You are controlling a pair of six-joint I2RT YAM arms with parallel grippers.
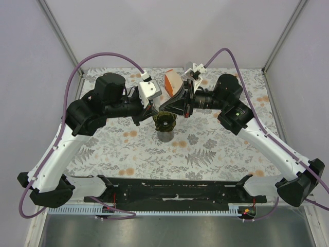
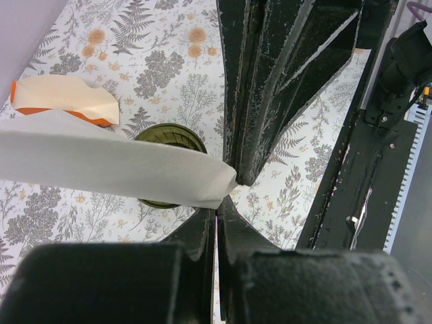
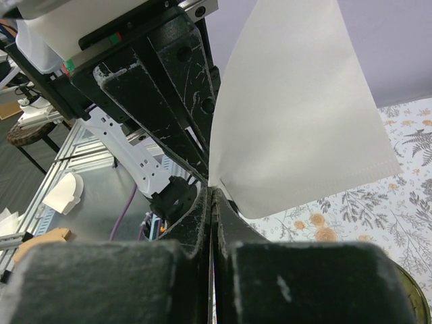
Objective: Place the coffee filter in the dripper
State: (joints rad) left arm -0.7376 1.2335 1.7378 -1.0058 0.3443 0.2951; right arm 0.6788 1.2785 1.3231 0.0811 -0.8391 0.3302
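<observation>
The coffee filter [image 2: 101, 165] is a white paper fan, held in the air by one corner. My left gripper [image 2: 217, 202] is shut on that corner. My right gripper [image 3: 211, 189] is shut on the same corner from the other side, and the filter [image 3: 297, 115] spreads up and to the right of it. The two grippers meet tip to tip above the dripper [image 1: 165, 122], a dark green ribbed funnel on a grey cup. In the left wrist view the dripper [image 2: 169, 137] lies below, partly hidden behind the filter.
The orange-and-cream pack [image 1: 172, 82] stands just behind the dripper and also shows in the left wrist view [image 2: 64, 98]. A black rail [image 1: 175, 190] runs along the near table edge between the arm bases. Walls enclose the floral table [image 1: 221, 149] on three sides.
</observation>
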